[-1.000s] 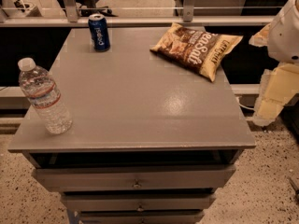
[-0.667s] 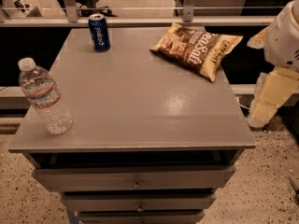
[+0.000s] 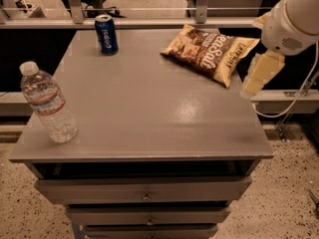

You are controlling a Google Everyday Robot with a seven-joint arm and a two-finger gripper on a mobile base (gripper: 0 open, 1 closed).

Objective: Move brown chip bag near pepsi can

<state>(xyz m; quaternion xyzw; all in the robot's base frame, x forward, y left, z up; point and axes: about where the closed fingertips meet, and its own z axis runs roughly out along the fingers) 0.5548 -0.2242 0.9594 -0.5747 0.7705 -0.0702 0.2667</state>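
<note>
The brown chip bag (image 3: pixel 209 51) lies flat at the far right of the grey cabinet top (image 3: pixel 149 108), dark brown and tan with white lettering. The pepsi can (image 3: pixel 106 34) stands upright at the far left-centre edge, well apart from the bag. My gripper (image 3: pixel 259 76) hangs from the white arm (image 3: pixel 294 19) at the right edge of the cabinet, just right of the bag's near corner and above the table's side. It holds nothing that I can see.
A clear plastic water bottle (image 3: pixel 47 103) stands at the front left of the top. Drawers (image 3: pixel 144 193) sit below the front edge. A rail and glass barrier (image 3: pixel 149 14) run behind the cabinet. A cable (image 3: pixel 294 101) hangs at the right.
The arm and gripper have moved toward the back and a little left, closer to the bag's right side. The bag, can and bottle have not moved.
</note>
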